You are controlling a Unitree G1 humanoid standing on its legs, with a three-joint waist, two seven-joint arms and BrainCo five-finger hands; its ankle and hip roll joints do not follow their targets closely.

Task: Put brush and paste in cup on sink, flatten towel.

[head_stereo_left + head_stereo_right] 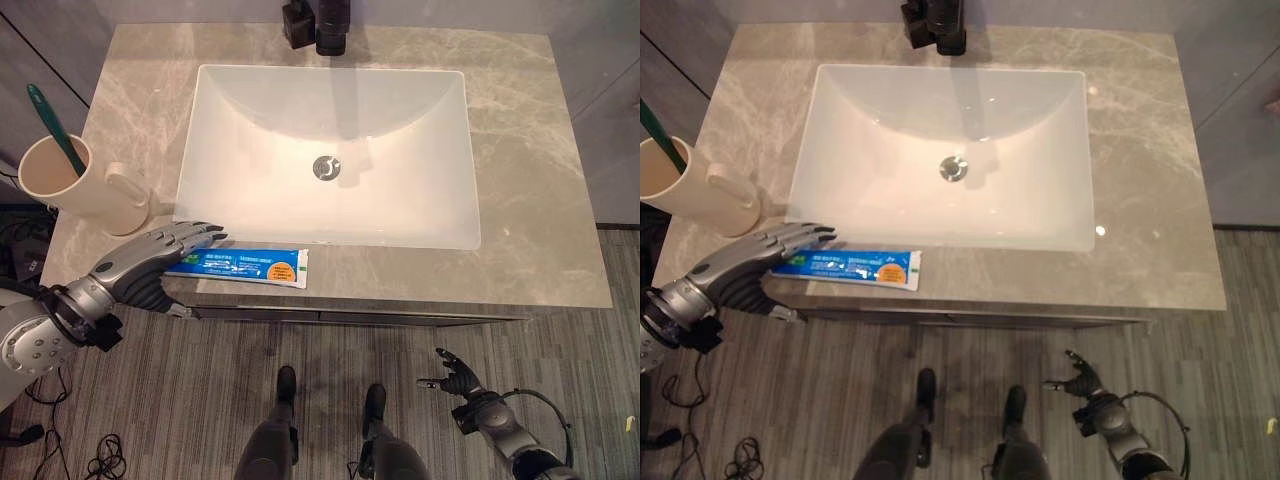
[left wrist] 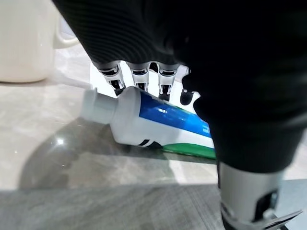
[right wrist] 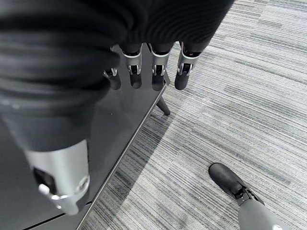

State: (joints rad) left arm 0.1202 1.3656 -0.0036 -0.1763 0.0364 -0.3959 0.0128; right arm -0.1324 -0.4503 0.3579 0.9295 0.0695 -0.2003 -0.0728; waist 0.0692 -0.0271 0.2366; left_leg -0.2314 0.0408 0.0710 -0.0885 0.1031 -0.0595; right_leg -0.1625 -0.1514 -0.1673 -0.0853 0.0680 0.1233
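Observation:
A blue and white toothpaste tube (image 1: 245, 266) lies flat along the front edge of the counter (image 1: 530, 200), left of centre. My left hand (image 1: 150, 258) reaches over its cap end with straight fingers (image 2: 139, 79) lying across the tube (image 2: 144, 115), not curled round it. A cream cup (image 1: 60, 185) with a handle stands at the counter's left edge, just behind that hand. A green toothbrush (image 1: 58, 130) stands in it. My right hand (image 1: 458, 378) hangs low beside the cabinet front, over the floor, fingers (image 3: 158, 72) relaxed and holding nothing.
A white rectangular sink (image 1: 440, 200) takes up the middle of the marble counter, with a black faucet (image 1: 325, 25) behind it. Bare counter lies to the right of the sink. Grey striped flooring runs in front of the dark cabinet (image 3: 115, 120).

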